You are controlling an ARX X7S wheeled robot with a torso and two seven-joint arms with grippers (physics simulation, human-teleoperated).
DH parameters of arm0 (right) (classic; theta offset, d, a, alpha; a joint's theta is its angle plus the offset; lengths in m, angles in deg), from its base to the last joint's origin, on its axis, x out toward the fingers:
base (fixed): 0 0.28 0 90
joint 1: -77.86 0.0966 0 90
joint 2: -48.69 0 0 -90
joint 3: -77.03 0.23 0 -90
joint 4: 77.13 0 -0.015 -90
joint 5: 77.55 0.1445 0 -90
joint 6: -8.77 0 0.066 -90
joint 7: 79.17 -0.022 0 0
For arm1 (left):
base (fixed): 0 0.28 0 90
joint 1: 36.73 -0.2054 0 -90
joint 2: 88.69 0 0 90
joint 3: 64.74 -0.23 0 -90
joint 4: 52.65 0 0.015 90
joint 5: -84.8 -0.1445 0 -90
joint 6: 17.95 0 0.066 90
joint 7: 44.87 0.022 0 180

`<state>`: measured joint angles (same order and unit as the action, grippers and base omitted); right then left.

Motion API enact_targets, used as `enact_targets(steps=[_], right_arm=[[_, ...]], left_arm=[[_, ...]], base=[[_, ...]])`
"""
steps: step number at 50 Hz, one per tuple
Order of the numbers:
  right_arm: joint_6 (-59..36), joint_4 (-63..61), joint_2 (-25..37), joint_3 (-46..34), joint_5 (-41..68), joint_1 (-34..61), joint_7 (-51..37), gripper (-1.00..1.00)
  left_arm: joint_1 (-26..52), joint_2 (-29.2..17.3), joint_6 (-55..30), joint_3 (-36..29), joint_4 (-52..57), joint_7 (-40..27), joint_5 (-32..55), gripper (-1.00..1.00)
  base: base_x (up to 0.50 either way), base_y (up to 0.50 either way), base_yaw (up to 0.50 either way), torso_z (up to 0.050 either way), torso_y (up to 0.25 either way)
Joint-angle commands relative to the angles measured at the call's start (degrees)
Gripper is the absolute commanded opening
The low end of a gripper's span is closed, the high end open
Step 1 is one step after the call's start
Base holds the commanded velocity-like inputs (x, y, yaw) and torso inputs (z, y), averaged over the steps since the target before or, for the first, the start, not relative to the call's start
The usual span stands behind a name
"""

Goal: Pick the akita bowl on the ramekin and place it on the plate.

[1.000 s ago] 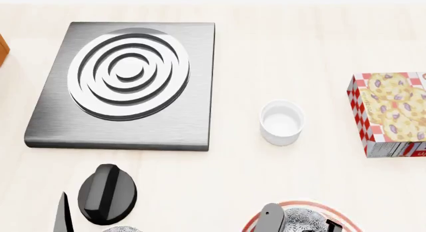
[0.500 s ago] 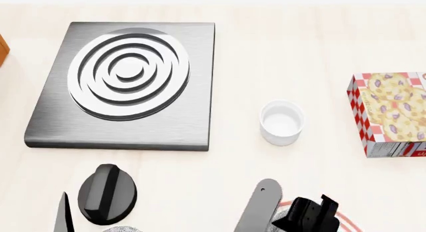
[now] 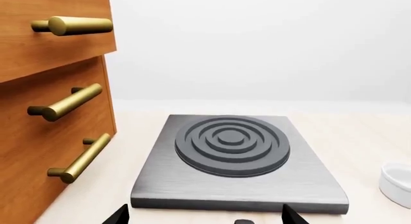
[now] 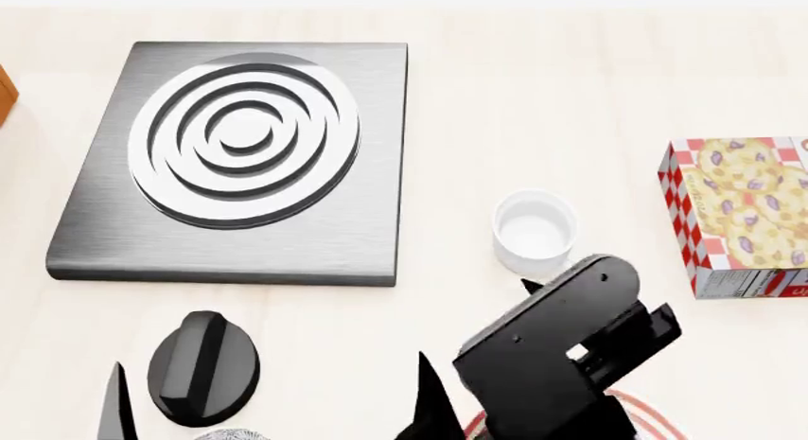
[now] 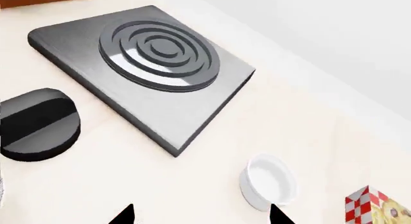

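Observation:
The ramekin (image 4: 535,234) stands empty on the counter to the right of the stove plate, and it also shows in the right wrist view (image 5: 270,183). The akita bowl is hidden in every view. Only a red-ringed arc of the plate (image 4: 657,421) peeks out at the bottom edge, under my right arm (image 4: 569,355). My right gripper (image 5: 202,217) is open over bare counter, with nothing between its fingers and one fingertip (image 5: 279,215) close beside the ramekin. My left gripper (image 3: 205,217) is open too, facing the stove plate's front edge.
A grey stove plate (image 4: 240,161) with raised rings fills the back left. Its black knob (image 4: 202,367) lies in front of it. A cookie box (image 4: 739,213) sits at the right edge. Wooden drawers (image 3: 51,113) with brass handles stand at the far left. A speckled sliver (image 4: 231,434) shows at the bottom edge.
My right arm has risen from the plate and swung forward toward the ramekin. It now covers the patterned bowl that sat on the plate a second ago. The left arm is still.

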<state>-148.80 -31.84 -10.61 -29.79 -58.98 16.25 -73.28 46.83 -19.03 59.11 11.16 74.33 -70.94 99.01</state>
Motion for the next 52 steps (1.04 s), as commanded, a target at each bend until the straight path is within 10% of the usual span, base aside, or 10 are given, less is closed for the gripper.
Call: enact_targets(steps=[1,18,52], right_arm=[[15.0,2.2,-7.4,5.9,-5.5,-8.2,-8.0,1.0],[44.7,1.9,-14.4,14.0,-6.1,-18.6,-11.7,1.0],[69.9,2.9,-15.8,10.1,-12.6,-36.2,-14.2,1.0]], left_arm=[[-1.4,0.0,3.9,1.3,0.0,1.7,2.1,1.0],[-1.5,-0.3,3.9,0.4,0.0,1.5,1.5,1.0],[-1.6,-0.9,4.6,-2.4,0.6,1.6,-0.7,1.0]], base=[[0.0,0.0,0.0,0.0,0.0],[0.0,0.0,0.0,0.0,0.14],[0.0,0.0,0.0,0.0,0.25]])
